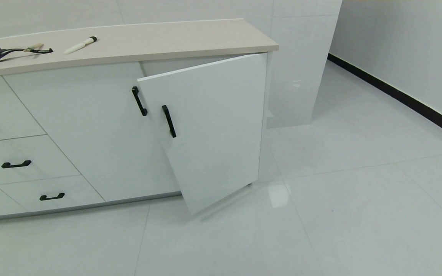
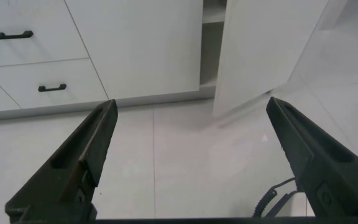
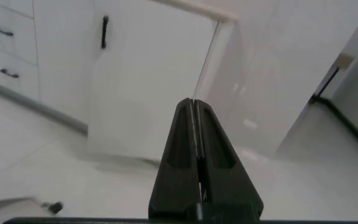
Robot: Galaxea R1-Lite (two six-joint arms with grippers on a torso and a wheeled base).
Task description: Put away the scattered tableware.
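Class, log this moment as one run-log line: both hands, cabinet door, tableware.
left hand: open, above floor | right hand: shut | cabinet door: ajar | white utensil, black utensil: lying on countertop | held: nothing

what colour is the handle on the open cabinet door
Black. The handle stands out against the white cabinet door. It shows best in the head view.

White cabinet door point(image 1: 213, 126) ajar, black handle point(image 1: 169, 121); drawers point(image 1: 15, 159) at left; beige countertop point(image 1: 159, 38); tiled floor point(image 1: 359, 199).
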